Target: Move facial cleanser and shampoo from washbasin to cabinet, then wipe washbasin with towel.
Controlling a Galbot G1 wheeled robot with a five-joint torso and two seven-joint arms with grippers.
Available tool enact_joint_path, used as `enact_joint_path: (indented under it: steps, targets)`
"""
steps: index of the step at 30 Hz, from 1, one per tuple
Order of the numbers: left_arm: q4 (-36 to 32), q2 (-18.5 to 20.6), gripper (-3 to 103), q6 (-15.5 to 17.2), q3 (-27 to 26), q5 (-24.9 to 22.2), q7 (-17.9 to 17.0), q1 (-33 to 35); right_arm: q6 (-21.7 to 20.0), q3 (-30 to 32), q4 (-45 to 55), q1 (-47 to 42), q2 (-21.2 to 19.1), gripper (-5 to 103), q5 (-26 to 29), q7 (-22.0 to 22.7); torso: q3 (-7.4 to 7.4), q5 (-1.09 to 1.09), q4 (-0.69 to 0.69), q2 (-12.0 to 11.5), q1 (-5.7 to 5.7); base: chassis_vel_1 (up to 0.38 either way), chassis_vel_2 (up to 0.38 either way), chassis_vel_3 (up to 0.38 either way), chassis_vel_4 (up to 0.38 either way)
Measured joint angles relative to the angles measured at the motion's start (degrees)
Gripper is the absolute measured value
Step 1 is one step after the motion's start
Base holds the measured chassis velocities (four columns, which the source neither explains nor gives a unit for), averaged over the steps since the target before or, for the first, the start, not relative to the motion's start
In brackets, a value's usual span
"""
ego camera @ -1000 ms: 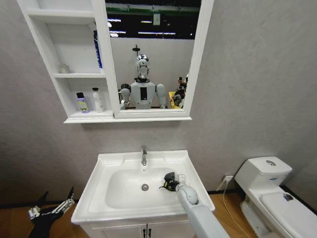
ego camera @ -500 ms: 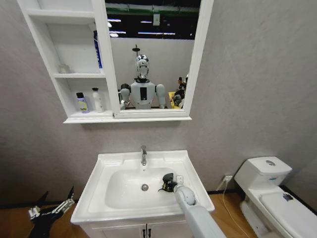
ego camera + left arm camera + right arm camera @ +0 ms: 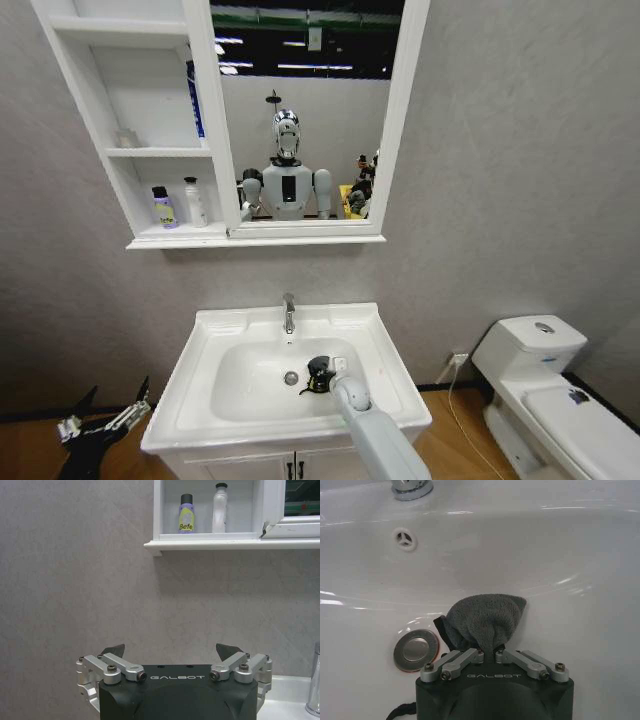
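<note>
We are in the wiping step. Our right hand [image 3: 492, 652] is pinched on the towel [image 3: 485, 619], which bunches out grey ahead of the fingertips and presses against the inner wall of the washbasin [image 3: 215, 325], just beside the round metal drain [image 3: 415, 649]. In the head view that hand [image 3: 318, 376] sits at the lower centre of the frame, down in the bowl, close to the drain [image 3: 291, 378] and in front of the tap [image 3: 288, 313].

To wipe well, we judge that the cloth should stay flat against the glaze and travel in steady, overlapping sweeps round the bowl, with the metal fingers kept off the ceramic. The glossy surface will likely let the towel slide easily, so light pressure ought to be enough. The bunched cloth covers little at a time, and the tap base and overflow hole [image 3: 404, 538] are places it could snag.

Our left hand [image 3: 100, 425] hangs idle at the lower left of the frame, beside the basin unit, its fingers spread wide and holding nothing.

The two bottles, a purple one [image 3: 162, 208] and a white one [image 3: 193, 201], stand on the lowest shelf of the cabinet [image 3: 160, 238] at upper left, so that part looks done. The mirror [image 3: 305, 110] fills the upper centre, a grey wall lies behind, and a white toilet [image 3: 535, 375] stands at lower right.
</note>
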Motion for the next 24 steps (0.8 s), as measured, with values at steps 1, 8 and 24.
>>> enact_joint_path:
  steps: [1, 8, 24]
  targets:
    - [0.00, 0.00, 100, 0.00, 0.00, 0.00, 0.00, 0.00, 0.12, -0.11, -0.83, 0.49, 0.66, 5, 0.96, -0.45, 0.00, -0.01, 0.01, 0.00, 0.00, 0.000, 0.000, 0.000, 0.000]
    - [0.00, 0.00, 100, 0.00, 0.00, 0.00, 0.00, 0.00, 1.90, -0.50, -5.18, 2.83, 3.49, 5, 3.05, -5.12, 0.00, 0.00, 0.01, 0.00, 0.00, 0.000, 0.000, 0.000, 0.000]
    - [0.00, 0.00, 100, 0.00, 0.00, 0.00, 0.00, 0.00, 3.57, -1.38, -10.61, 5.70, 5.63, 5, 4.19, -6.44, -0.01, 0.00, 0.00, 0.00, 0.00, 0.000, 0.000, 0.000, 0.000]
